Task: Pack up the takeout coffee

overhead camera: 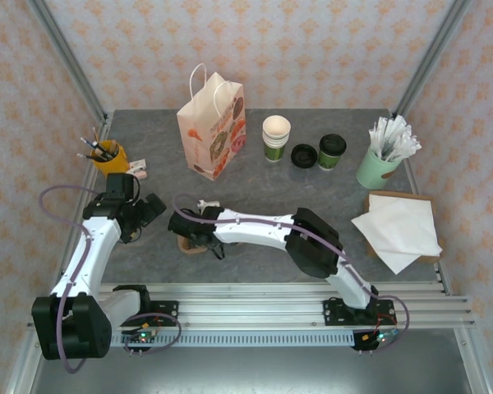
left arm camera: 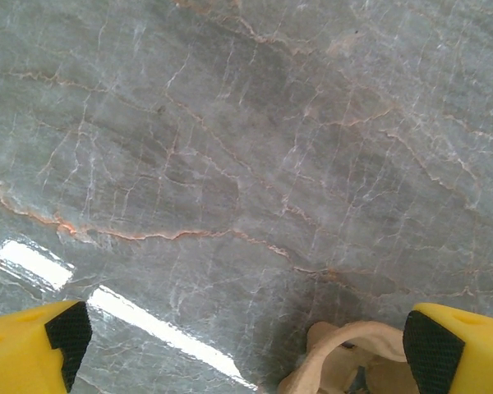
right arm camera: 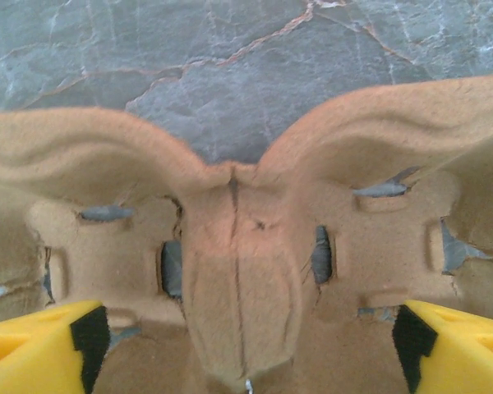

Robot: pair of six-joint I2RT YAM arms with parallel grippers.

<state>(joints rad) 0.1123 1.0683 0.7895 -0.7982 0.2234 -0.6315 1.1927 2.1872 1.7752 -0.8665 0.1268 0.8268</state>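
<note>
Top view: I see the dark-green paper coffee cup with black lid (overhead camera: 331,151) standing at the back of the grey marble table (overhead camera: 255,185). A loose round black plastic lid (overhead camera: 304,155) lies just left of it, then a stack of lidless green cups (overhead camera: 276,138) and an upright printed paper bag (overhead camera: 212,127). A mint cup of white wrapped sticks (overhead camera: 384,160) is to its right, white napkins (overhead camera: 398,230) nearer. Patterned wallpaper all round. The right gripper (overhead camera: 191,231) hangs over a brown moulded-pulp cup carrier (overhead camera: 197,245), well apart from the coffee, with the left gripper (overhead camera: 145,213) nearby.

Left wrist: jaws spread wide and empty over bare marble, carrier edge at the bottom.

Right wrist: jaws wide, gripping nothing, the carrier's centre ridge between them.
</note>
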